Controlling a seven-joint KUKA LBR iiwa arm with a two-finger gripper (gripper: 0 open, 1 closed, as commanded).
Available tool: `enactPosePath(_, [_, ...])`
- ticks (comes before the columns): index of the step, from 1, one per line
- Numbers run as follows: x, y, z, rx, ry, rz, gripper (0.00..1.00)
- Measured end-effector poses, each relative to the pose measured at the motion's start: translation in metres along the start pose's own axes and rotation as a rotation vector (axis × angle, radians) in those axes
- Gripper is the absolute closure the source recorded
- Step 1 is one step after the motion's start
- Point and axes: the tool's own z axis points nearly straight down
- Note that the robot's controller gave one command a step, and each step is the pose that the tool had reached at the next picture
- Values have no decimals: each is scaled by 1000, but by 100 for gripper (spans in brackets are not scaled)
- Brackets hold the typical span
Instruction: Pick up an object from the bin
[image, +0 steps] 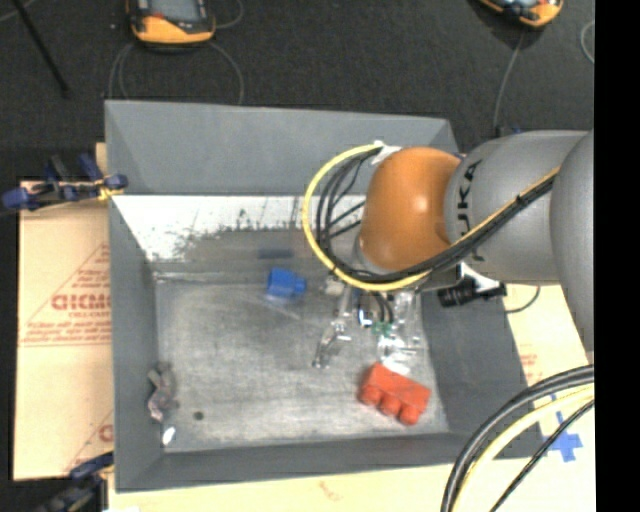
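My gripper (360, 350) hangs under the orange wrist cover, over the right middle of the bin floor. Its fingers stand open, one fingertip (324, 356) on the left and the other on the right, with bare floor between them. A red block (395, 393) with rounded lobes lies just below and right of the gripper, near the bin's front right corner, a little apart from the right finger. A small blue block (285, 285) rests at the back of the floor, up and left of the gripper.
A small grey lumpy thing (158, 392) lies at the front left corner, with a tiny white scrap (168, 435) below it. The arm and its cables cover the bin's right side. The floor's middle and left are open.
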Motion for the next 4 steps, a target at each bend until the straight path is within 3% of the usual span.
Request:
enactPosePath(1, [-59, 15, 14, 0, 0, -230, 0])
enactPosePath(2, [-70, 55, 32, -2, -1, -424, 0])
enactPosePath(3, [-71, 57, 53, 0, -4, -487, 0])
enactPosePath(4, [-73, 59, 50, -3, -10, -483, 100])
